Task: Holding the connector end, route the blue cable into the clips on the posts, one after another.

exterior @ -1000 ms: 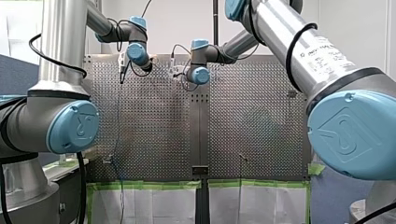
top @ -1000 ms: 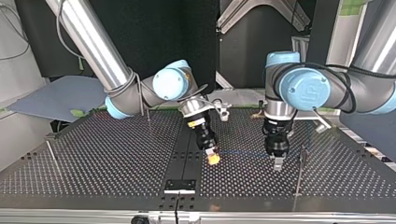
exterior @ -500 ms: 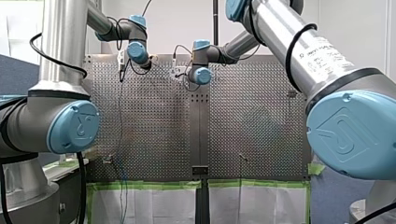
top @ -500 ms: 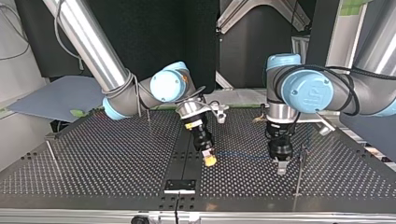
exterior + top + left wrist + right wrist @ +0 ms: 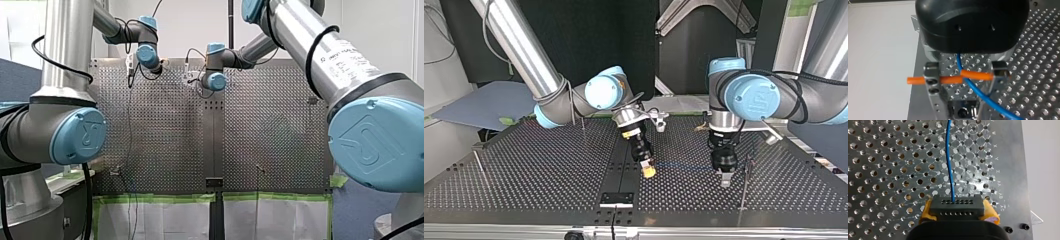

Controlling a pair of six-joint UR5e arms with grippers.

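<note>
The cable already runs by way of the clip posts on one side: my right gripper [image 5: 650,171] pinches the connector [image 5: 957,207], blue cable [image 5: 948,157] running ahead between my left gripper's [image 5: 965,75] spread fingers [image 5: 931,82].

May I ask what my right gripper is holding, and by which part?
The black connector of the blue cable, pinched at both short ends between yellow pads.

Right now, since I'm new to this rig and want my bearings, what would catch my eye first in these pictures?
The thin blue cable, strung straight between the two grippers near the middle of the perforated table in the top view. My right gripper pinches its black connector between yellow pads; in the left wrist view the cable passes between my left gripper's metal fingers, across bright orange rods.
</note>
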